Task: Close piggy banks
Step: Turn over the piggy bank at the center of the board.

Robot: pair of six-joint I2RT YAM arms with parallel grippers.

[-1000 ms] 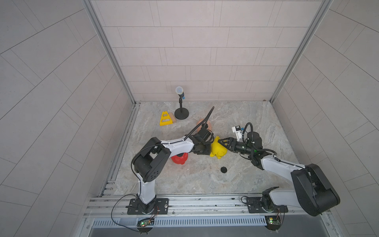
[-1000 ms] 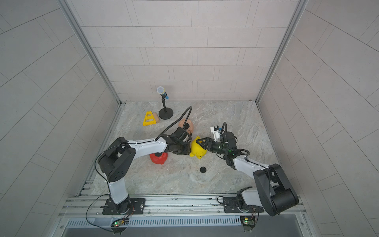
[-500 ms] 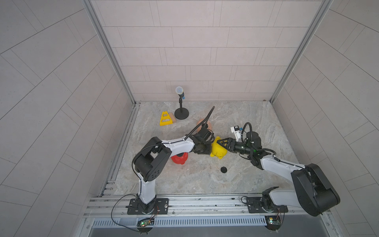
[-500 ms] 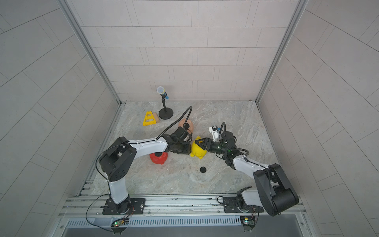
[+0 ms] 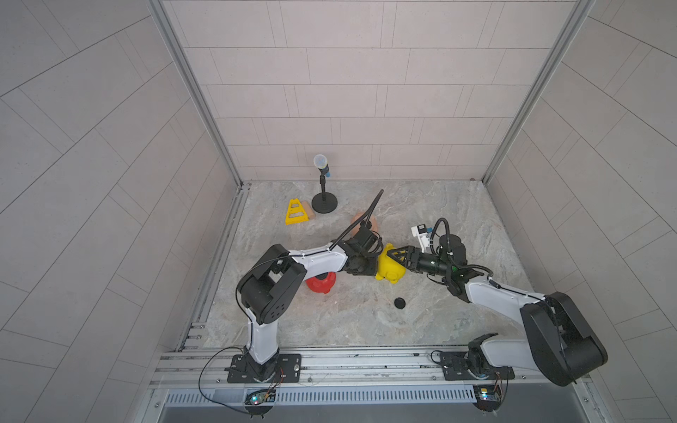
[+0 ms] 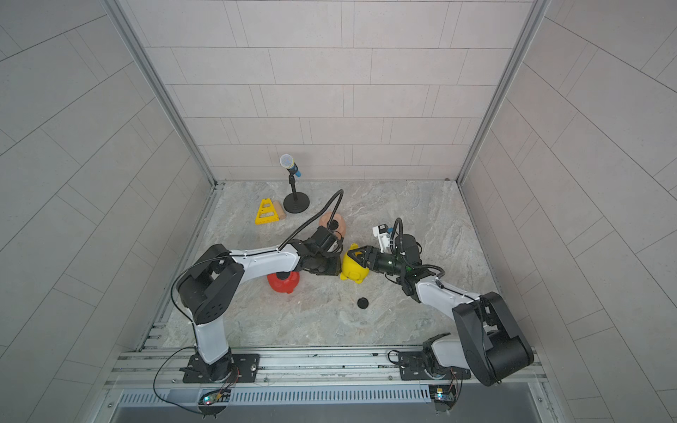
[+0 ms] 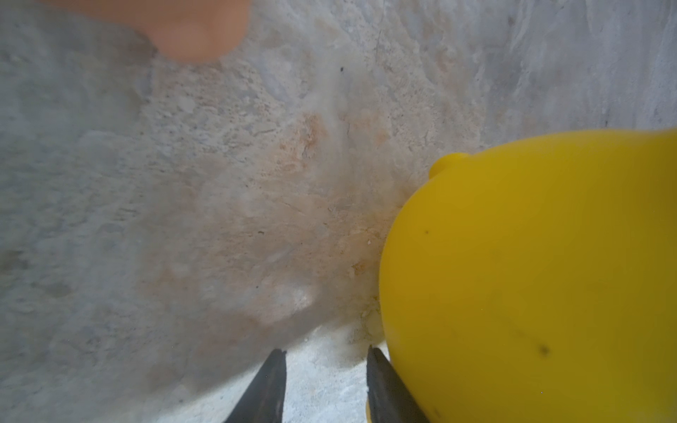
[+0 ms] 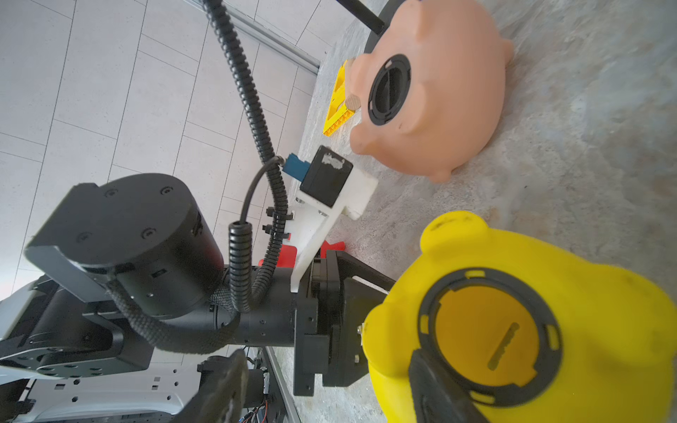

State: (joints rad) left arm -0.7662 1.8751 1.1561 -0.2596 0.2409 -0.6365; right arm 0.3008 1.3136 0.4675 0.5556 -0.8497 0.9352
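The yellow piggy bank lies on its side between both grippers. Its belly hole, ringed in black, is open and the coin slot shows through it. My right gripper is open wide: the lower finger lies on the ring and the upper finger is in the air. My left gripper is narrowly open with only bare table between its fingers, and one finger touches the pig's back. The peach-pink piggy bank has a black plug in its belly. The red piggy bank is half hidden under the left arm. A loose black plug lies nearer the front.
At the back left stand a microphone on a round base, a yellow triangular frame and a small wooden block. Tiled walls close in three sides. A metal rail runs along the front.
My right gripper has edged slightly left onto the yellow piggy bank. The left arm and the other things look unmoved.
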